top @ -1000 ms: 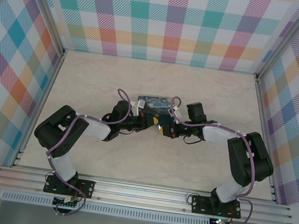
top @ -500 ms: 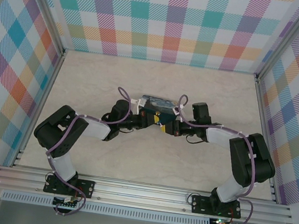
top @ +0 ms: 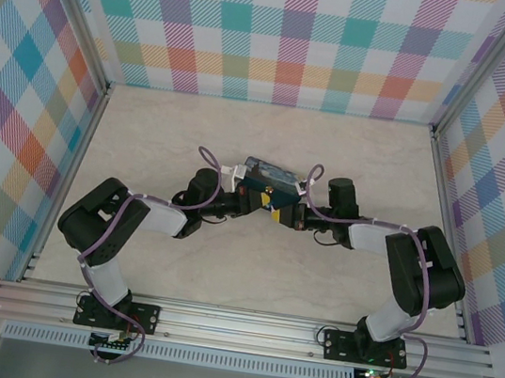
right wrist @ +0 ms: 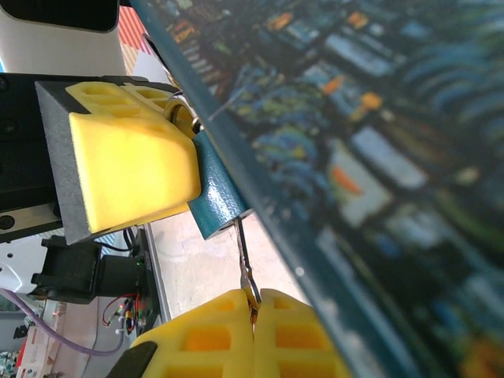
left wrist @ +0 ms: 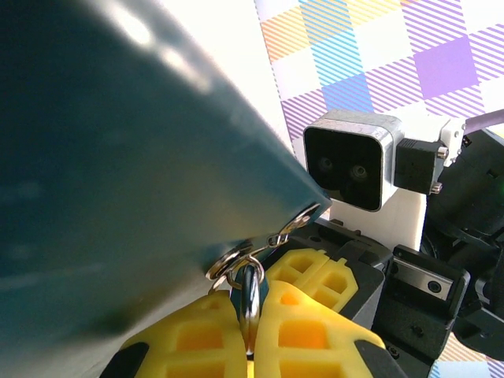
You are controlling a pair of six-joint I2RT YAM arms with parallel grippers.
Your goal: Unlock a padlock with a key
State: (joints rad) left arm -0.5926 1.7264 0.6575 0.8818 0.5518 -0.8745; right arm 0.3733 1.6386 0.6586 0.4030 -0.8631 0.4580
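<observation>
The blue padlock [right wrist: 214,191] hangs from the ring hasp [left wrist: 235,266] of a painted tin [top: 269,171]. My left gripper [left wrist: 250,315] is shut on it, and the silvery shackle [left wrist: 250,295] shows between its yellow fingers [left wrist: 189,339]. The thin dark key [right wrist: 244,256] runs from the padlock's bottom face down into my right gripper [right wrist: 253,303], which is shut on its head. From above, the left gripper [top: 255,203] and right gripper [top: 282,215] meet tip to tip at the tin's near edge.
The tin's dark teal side [left wrist: 118,157] looms close on the left, and its painted lid [right wrist: 370,157] stands close on the right. The right wrist's camera [left wrist: 350,167] faces my left one. Plaid walls [top: 295,34] enclose the pale tabletop [top: 148,126].
The right arm's wrist has turned a little and risen slightly. Both grippers remain shut and together at the tin's near edge.
</observation>
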